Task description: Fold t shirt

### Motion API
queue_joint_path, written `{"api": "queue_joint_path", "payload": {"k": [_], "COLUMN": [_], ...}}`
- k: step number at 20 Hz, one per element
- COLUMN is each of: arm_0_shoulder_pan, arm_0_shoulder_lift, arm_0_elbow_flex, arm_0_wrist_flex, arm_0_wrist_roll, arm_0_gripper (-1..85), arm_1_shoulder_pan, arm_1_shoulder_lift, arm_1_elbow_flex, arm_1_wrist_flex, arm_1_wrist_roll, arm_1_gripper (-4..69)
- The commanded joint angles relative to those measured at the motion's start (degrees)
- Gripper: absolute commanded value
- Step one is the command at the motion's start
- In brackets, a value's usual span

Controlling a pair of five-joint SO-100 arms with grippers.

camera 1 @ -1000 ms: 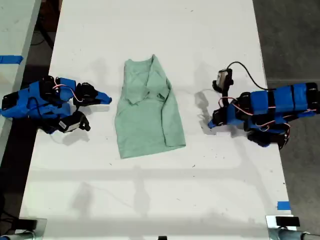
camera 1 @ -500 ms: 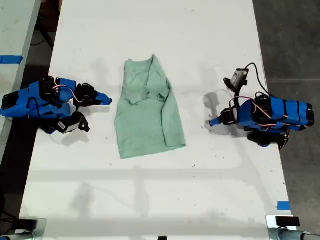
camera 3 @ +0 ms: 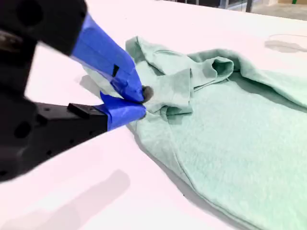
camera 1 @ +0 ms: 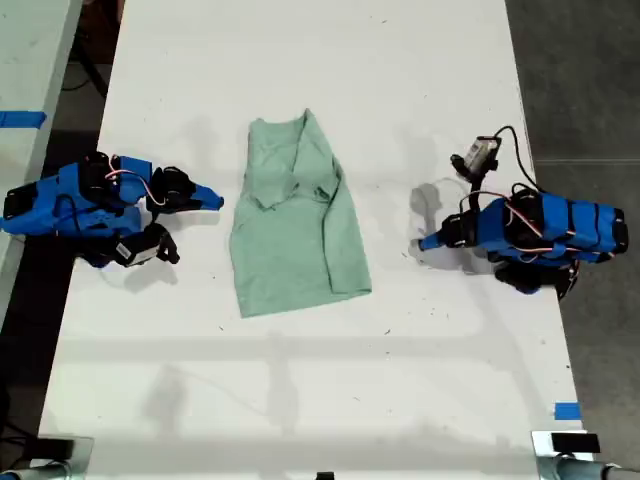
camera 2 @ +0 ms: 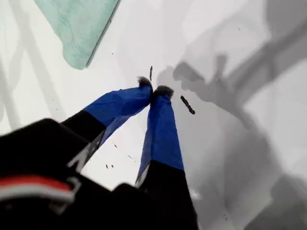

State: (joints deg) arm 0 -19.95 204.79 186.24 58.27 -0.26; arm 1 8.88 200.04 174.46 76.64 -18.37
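Observation:
The pale mint-green t shirt lies in the middle of the white table, neck toward the far end, with one sleeve folded in over the chest. My first gripper rests on the exterior view's right, shut and empty, a short way from the shirt's hem corner. Its fingertips touch over bare table. My second gripper lies on the exterior view's left, shut on nothing. It stops just short of the shirt's edge, near the folded sleeve.
A second table with blue tape stands at the exterior view's left edge. Another blue tape mark sits near the front right corner in the exterior view. Dark floor borders both long sides of the table.
The first arm has drawn back toward the exterior view's right, away from the shirt, then settled. The second arm and the shirt have not moved.

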Motion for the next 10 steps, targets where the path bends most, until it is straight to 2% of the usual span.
{"api": "queue_joint_path", "payload": {"k": [1, 10], "arm_0_shoulder_pan": [0.4, 0.4], "arm_0_shoulder_lift": [0.0, 0.0], "arm_0_elbow_flex": [2.5, 2.5], "arm_0_wrist_flex": [0.1, 0.1], "arm_0_wrist_roll": [-0.5, -0.4], "arm_0_gripper": [-0.3, -0.3], "arm_1_shoulder_pan": [0.4, 0.4], "arm_1_shoulder_lift": [0.7, 0.7], "arm_1_elbow_flex": [3.4, 3.4], "arm_1_wrist_flex": [0.2, 0.2], "arm_1_wrist_roll": [0.7, 1.2], "arm_1_gripper": [2.5, 2.5]}}
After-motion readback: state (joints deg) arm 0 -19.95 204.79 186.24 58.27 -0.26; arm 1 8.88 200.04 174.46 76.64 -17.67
